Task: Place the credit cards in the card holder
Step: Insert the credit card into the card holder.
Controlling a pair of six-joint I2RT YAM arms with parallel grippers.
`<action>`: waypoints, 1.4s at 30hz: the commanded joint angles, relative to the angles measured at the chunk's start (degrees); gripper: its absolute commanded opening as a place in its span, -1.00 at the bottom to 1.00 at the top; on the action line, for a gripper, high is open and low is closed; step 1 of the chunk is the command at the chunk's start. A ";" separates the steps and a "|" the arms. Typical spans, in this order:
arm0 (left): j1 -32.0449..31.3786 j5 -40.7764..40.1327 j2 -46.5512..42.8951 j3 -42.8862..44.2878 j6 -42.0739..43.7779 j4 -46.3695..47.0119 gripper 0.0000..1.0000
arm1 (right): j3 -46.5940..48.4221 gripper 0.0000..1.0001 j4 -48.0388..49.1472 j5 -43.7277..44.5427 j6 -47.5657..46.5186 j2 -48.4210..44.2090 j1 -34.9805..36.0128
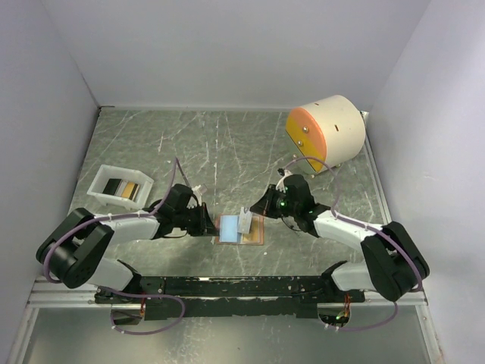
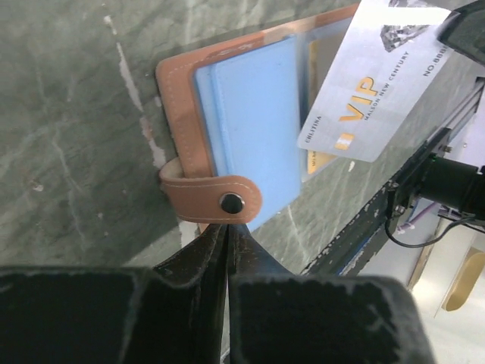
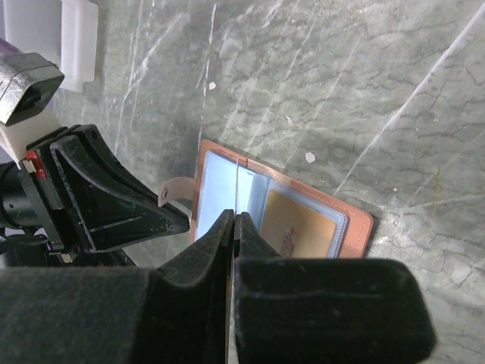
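The salmon card holder (image 1: 254,230) lies open between the arms, showing light blue inner pockets (image 2: 258,121) and an orange-amber card (image 3: 299,224) in a clear sleeve. My left gripper (image 2: 227,226) is shut, its tips closed at the lower edge of the holder's snap strap (image 2: 198,199). My right gripper (image 3: 235,216) is shut on a white VIP credit card (image 2: 375,83). It holds the card tilted above the holder, the low corner over the sleeves. In the right wrist view this card (image 3: 237,182) is edge-on. More credit cards, a dark one (image 1: 114,186) and an amber one (image 1: 130,189), lie in the tray.
A white rectangular tray (image 1: 102,182) stands at the left of the table. A big cream cylinder with an orange face (image 1: 326,130) sits at the back right. Grey walls close in the table on three sides. The black mounting rail (image 1: 242,287) runs along the near edge.
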 commanded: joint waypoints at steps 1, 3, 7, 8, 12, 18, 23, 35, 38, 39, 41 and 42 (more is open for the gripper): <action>-0.57 -2.39 1.30 0.43 1.97 -1.26 -0.75 | -1.58 -1.00 4.70 -1.90 0.64 1.97 -0.56; -0.62 -2.77 1.77 0.76 2.43 -2.08 -0.76 | -1.79 -1.00 5.34 -2.06 0.73 2.62 -0.55; -0.70 -3.66 2.42 1.07 3.20 -3.02 -0.79 | -2.20 -1.00 6.25 -2.29 0.52 3.38 -0.60; -0.64 -3.74 2.70 0.98 3.25 -3.00 -0.80 | -2.42 -1.00 6.31 -2.04 0.34 3.60 -0.56; -0.70 -3.67 3.59 0.94 3.23 -2.65 -0.81 | -3.04 -1.00 7.12 -2.39 -0.12 5.14 -0.57; -0.79 -4.21 3.82 1.24 3.53 -3.49 -0.82 | -4.43 -1.00 6.88 -2.90 -0.15 5.88 -0.64; -0.81 -4.78 3.65 1.42 3.76 -4.22 -0.81 | -5.41 -1.00 7.24 -3.01 0.02 6.32 -0.64; -0.91 -5.17 4.82 2.23 4.00 -4.75 -0.82 | -3.38 -1.00 7.36 -5.89 -3.28 10.67 -0.73; -0.93 -5.15 5.20 2.39 3.98 -4.85 -0.83 | -2.45 -1.00 7.50 -6.67 -3.76 11.93 -0.73; -0.97 -5.17 5.23 2.46 4.01 -4.78 -0.82 | -2.19 -1.00 7.46 -6.72 -3.94 12.28 -0.73; -1.05 -5.17 5.33 2.60 4.05 -4.85 -0.82 | -1.69 -1.00 7.10 -6.70 -4.32 12.56 -0.73; -1.06 -5.24 5.37 2.73 4.14 -5.02 -0.82 | -1.34 -1.00 6.72 -6.61 -4.59 12.80 -0.72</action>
